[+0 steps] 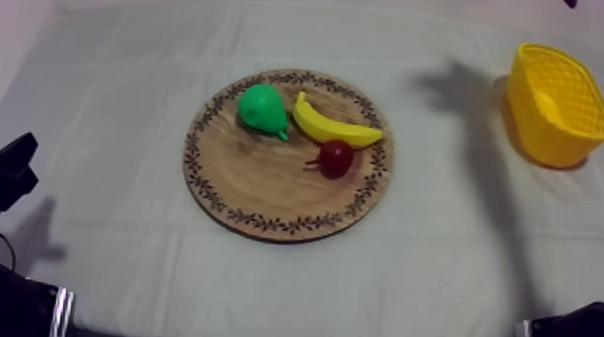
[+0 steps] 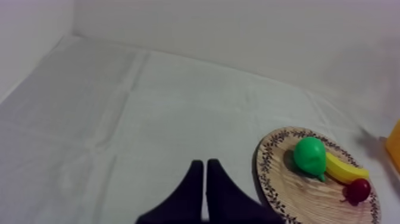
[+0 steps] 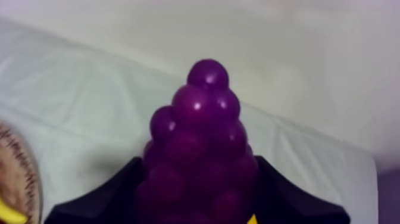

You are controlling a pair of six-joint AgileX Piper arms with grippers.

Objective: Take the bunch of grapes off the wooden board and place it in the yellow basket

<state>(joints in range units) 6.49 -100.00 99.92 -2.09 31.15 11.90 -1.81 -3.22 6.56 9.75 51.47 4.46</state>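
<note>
the bunch of grapes [image 3: 199,149] is gripped between the fingers of the right claw [image 3: 199,199], over the bench cloth. the left claw [image 2: 205,171] is closed narrow on nothing beside the wooden board [image 1: 255,190], on which a pear [image 1: 261,108], a banana [image 1: 333,128] and a small red fruit [image 1: 336,159] are seen. the yellow basket [image 1: 569,132] is set at the bench's right.

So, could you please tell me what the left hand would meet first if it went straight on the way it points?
Nothing soon, it seems: the shut left hand points across bare cloth toward the back wall. The board lies off to one side of that line.
</note>
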